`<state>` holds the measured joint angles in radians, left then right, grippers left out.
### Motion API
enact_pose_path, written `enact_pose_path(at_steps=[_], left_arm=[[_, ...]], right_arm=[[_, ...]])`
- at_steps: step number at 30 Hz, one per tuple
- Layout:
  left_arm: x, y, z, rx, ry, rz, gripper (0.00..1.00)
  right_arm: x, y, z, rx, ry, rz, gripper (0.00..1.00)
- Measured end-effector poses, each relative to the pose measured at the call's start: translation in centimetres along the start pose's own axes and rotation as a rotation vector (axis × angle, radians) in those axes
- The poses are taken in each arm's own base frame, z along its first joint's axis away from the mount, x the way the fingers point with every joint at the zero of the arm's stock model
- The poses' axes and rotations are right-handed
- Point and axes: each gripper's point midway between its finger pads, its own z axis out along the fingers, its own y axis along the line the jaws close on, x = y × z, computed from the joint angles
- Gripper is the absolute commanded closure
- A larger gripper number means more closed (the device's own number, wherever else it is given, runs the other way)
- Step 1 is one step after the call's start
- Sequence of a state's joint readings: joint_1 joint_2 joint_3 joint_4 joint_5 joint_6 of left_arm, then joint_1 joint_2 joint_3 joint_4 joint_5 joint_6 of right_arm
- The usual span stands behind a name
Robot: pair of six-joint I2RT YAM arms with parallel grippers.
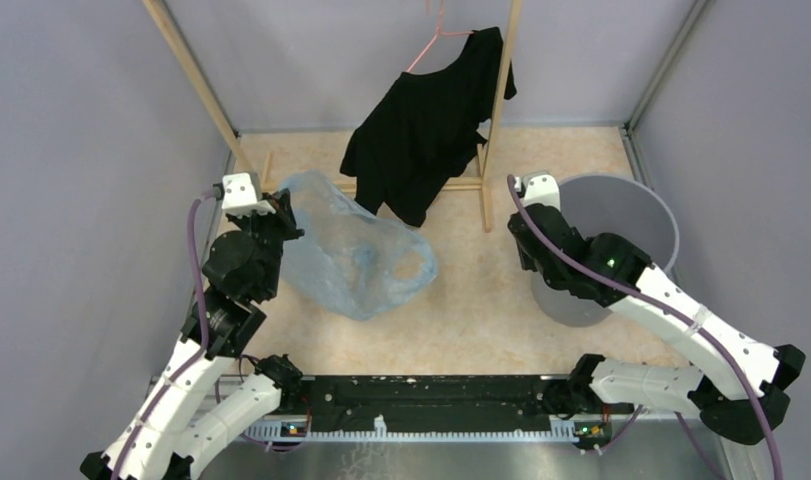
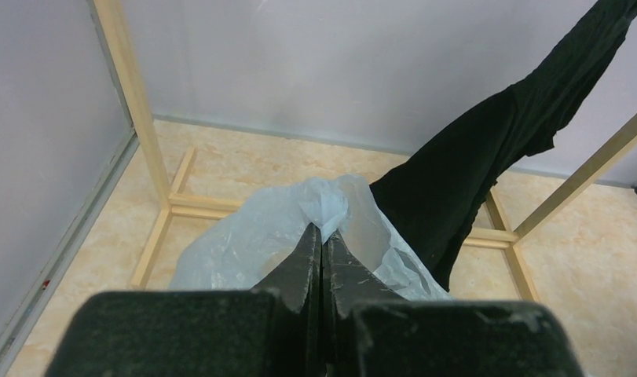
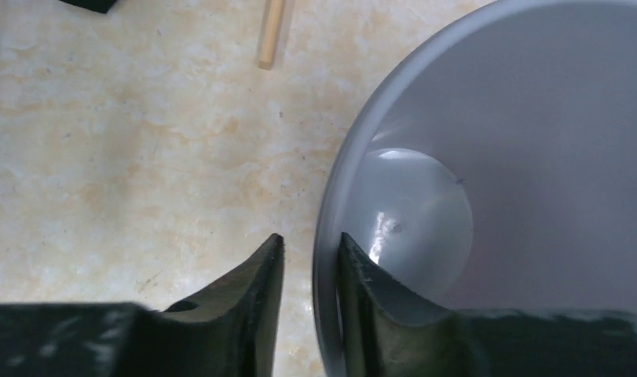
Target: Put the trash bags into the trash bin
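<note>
Trash bag (image 2: 244, 239) pinched in left claw (image 2: 323, 232) | right claw (image 3: 309, 250) parted astride bin (image 3: 340, 177) rim

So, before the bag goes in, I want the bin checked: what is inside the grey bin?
The trash bin shows only its bare grey floor and inner wall; no object shows there. The right gripper straddles the rim, and its inner finger hides the near part.

trash bag (image 1: 356, 255): thin translucent pale-blue plastic film, wrinkly, slight sheen. trash bin (image 3: 550, 102): grey plastic, smooth, semi-gloss w/ glare inside. shirt (image 1: 421, 130): black cloth, matt. rack (image 2: 122, 86): bare pale wood. table top (image 1: 481, 300): beige marble-look, smooth. right gripper (image 3: 311, 239) fingers (image 3: 248, 306): black, matt, grainy.
</note>
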<state>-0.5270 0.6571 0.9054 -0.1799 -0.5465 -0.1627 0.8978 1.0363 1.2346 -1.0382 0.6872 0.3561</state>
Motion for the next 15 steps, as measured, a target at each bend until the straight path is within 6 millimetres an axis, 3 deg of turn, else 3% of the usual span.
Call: enact_pose_path(at_steps=[2,5,15], left_arm=[[0.1,0.0,0.0,-0.001,0.001,0.001,1.0],[0.2,0.0,0.0,-0.001,0.004,0.002,1.0],[0.6,0.1,0.1,-0.004,0.01,0.006,1.0]], right_arm=[[-0.1,0.4,0.1,-0.023,-0.002,-0.014,0.87],[-0.4,1.7,0.1,-0.094,-0.008,-0.023,0.94],[-2.0,8.3,-1.9,-0.48,-0.049,-0.032,0.98]])
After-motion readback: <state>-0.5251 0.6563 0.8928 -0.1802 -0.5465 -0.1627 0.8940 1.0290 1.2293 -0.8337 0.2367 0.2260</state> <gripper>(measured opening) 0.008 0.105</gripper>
